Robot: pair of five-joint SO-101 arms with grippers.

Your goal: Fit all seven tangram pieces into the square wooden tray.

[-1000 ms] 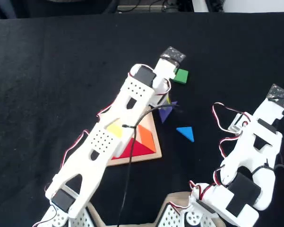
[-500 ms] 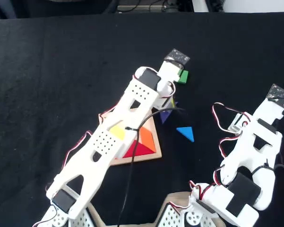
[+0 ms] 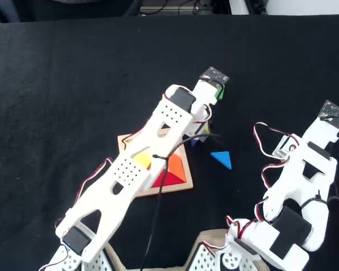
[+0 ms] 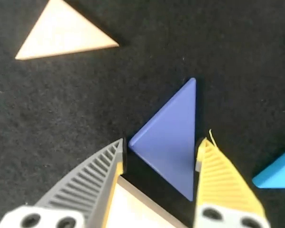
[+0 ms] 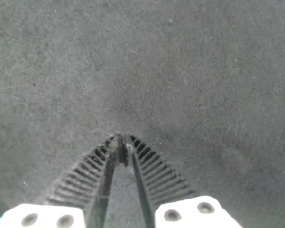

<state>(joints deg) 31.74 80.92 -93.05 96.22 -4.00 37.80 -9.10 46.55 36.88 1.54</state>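
Our left hand (image 4: 161, 143) hangs released, fingers either side of the purple triangle (image 4: 173, 135), which lies on the black cloth surface (image 3: 56, 84) just beside the wooden tray (image 3: 158, 191). We should close squarely on two edges so it cannot twist. Our right hand (image 5: 122, 145) is clenched, empty, over bare cloth.

A black cloth (image 3: 56, 84) is covering the table (image 3: 304, 51), spreading under and all around the left jaws and the right jaws. Its fuzzy weave is lying just ahead of the right jaws. Well beyond the left jaws, past the table's far edge, dark cables (image 3: 175, 7) are trailing across, and a dark rounded shape (image 3: 73, 5) is sitting beside them. Well beyond the right jaws, a white surface (image 3: 310, 5) is showing.
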